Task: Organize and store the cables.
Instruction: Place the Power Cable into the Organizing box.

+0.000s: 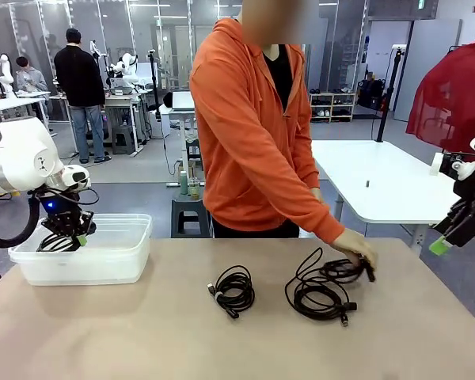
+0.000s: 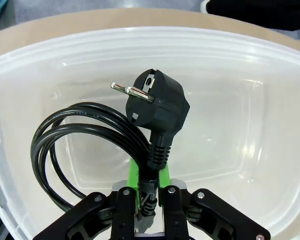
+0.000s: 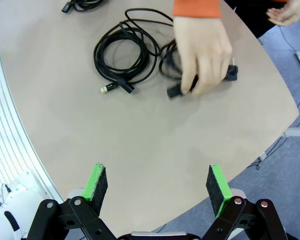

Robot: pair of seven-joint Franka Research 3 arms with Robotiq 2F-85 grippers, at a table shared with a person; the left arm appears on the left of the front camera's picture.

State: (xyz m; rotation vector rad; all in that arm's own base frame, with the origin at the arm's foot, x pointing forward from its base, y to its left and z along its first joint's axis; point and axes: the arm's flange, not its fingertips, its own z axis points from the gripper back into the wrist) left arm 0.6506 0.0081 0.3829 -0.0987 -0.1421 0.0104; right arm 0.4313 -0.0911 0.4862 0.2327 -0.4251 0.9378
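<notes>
Over the clear bin (image 2: 240,60), the left gripper (image 2: 149,186) was clamped on a power cable (image 2: 90,125). The right gripper (image 3: 157,182) hung with jaws apart. Farther off lay a small coil (image 1: 234,290) and a large coil (image 1: 317,299); a hand (image 1: 358,247) gripped a third coil (image 1: 336,271).

- Matte rounded tabletop (image 3: 140,130): uniform tan.
- Translucent plastic bin (image 2: 270,65): milky white, plain.
- Round-plug power cable (image 2: 160,107): black jacket, faint pale print along cord; plug pins silver.
- Left gripper (image 2: 149,182): black body; pads (image 2: 133,172) bright green.
- Right gripper (image 3: 157,182): black links, silver screw heads; pads same green.
- Thin coiled cables (image 1: 317,291) on tabletop: black; gold connector tip (image 3: 104,90) on one.
- Person's hooded top (image 1: 253,142): orange; shirt beneath black.
- Left arm shell (image 1: 20,158): white.
</notes>
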